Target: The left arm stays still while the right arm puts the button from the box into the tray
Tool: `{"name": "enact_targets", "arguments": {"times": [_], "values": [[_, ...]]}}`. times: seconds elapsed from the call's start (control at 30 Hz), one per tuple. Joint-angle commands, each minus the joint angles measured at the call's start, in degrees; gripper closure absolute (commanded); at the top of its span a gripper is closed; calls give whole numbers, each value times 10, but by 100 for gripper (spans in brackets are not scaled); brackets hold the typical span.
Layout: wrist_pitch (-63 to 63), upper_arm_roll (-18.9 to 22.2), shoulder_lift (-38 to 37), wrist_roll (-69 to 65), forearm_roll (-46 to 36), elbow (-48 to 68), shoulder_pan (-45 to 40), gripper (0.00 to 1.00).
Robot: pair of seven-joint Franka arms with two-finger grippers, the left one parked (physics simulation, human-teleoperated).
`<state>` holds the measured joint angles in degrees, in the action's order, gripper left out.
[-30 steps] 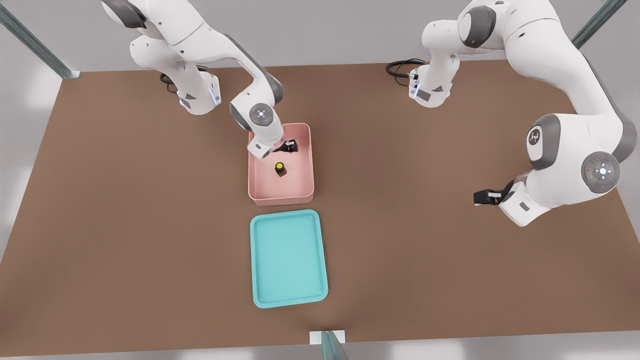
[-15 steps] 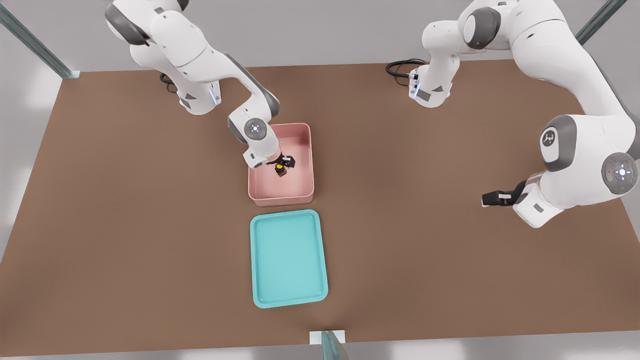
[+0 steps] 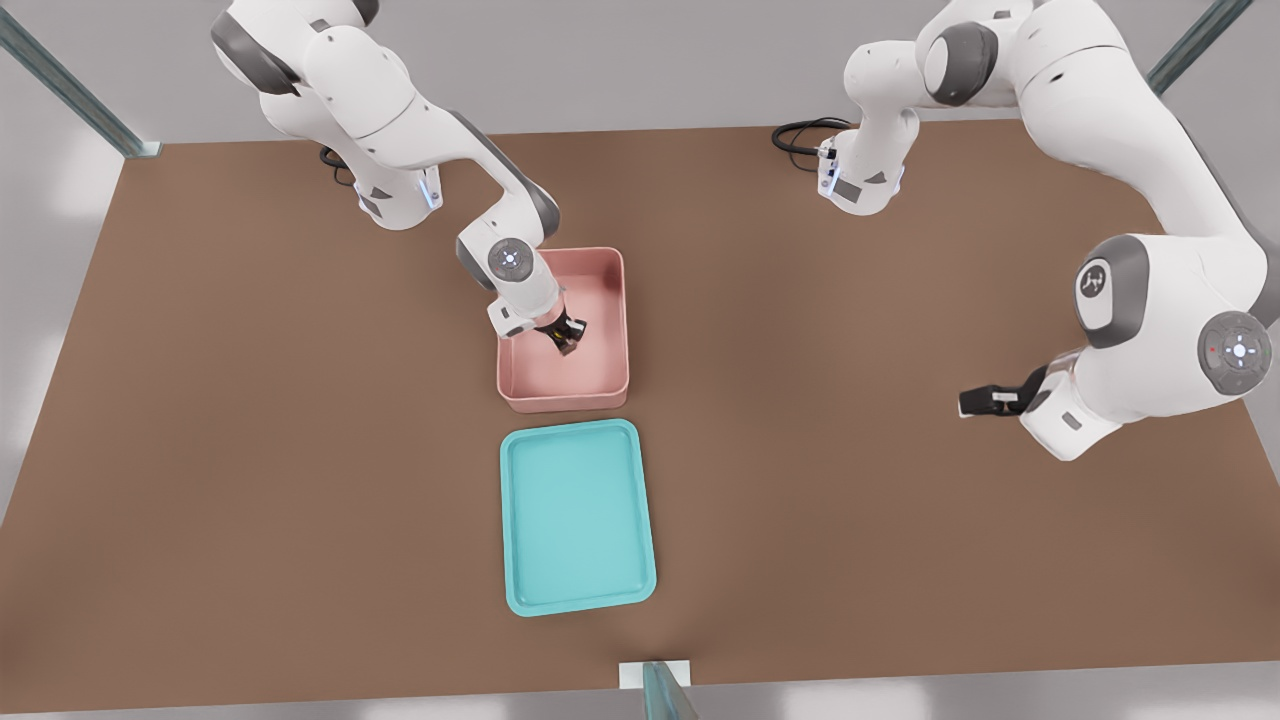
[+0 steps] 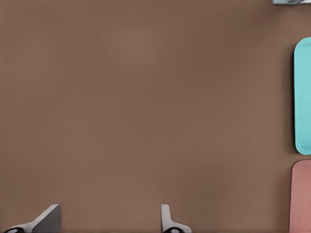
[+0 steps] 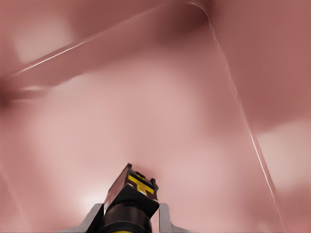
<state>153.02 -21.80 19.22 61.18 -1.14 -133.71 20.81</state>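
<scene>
1. The button (image 5: pixel 130 201), a tiny dark block with a yellow cap, sits between the gripper's (image 3: pixel 563 338) fingers (image 5: pixel 164 217), low inside the box (image 3: pixel 611 300).
2. The pincer is narrowed to the button's width, its pads flanking the dark body; whether they press it firmly I cannot tell.
3. I judge the button light, rigid and smooth-sided, so it may twist; the flat sides of the body, below the cap, look the best hold.
4. Only the right wrist view shows the button between the pads; in the front view the pincer hides it.
5. The front and left wrist views show the tray (image 3: pixel 520 560), just beyond the box's wall from the pincer.
</scene>
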Motion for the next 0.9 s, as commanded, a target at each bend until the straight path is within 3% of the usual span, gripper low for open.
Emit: {"name": "enact_targets", "arguments": {"times": [0.0,0.23,0.43,0.7,0.87], "values": [[-4,0,-4,42,2,0,0,56],[-105,2,-85,46,2,23,-7,56],[-249,8,-103,42,3,159,-55,56],[-379,15,122,73,89,505,-80,55],[-386,16,261,94,137,644,-57,55]]}}
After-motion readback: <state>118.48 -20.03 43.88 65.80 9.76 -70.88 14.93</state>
